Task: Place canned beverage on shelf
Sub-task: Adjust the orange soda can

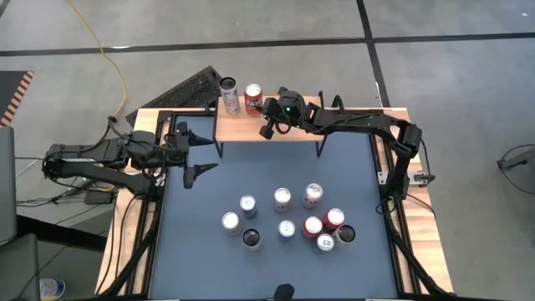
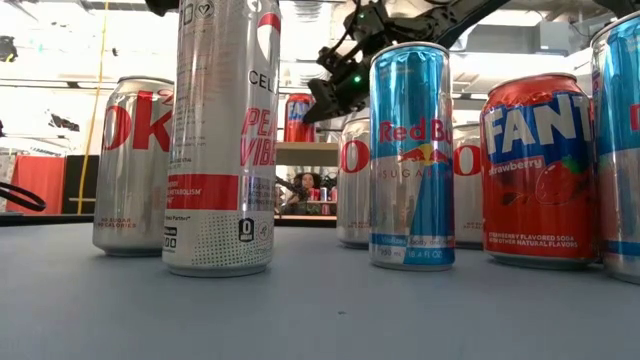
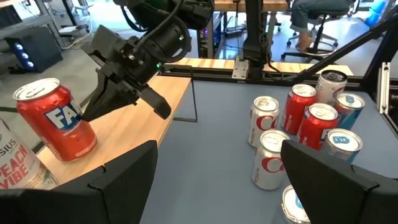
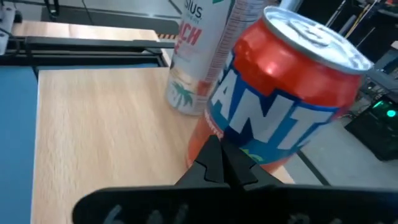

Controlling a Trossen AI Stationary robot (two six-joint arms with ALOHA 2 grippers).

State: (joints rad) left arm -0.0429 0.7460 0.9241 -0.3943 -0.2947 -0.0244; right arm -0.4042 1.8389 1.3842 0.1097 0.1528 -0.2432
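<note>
Closed right end effector beside the red can on shelf; left end effector open.

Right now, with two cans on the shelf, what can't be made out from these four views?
- High view: labels of the cans grouped on the table are too small to read.
- Low view: the shelf is mostly hidden behind the nearer cans.
- Right wrist view: the right hand covers the base of the red Fanta can; contact cannot be told.
- Left wrist view: the slim can is cut off by the frame edge.
</note>
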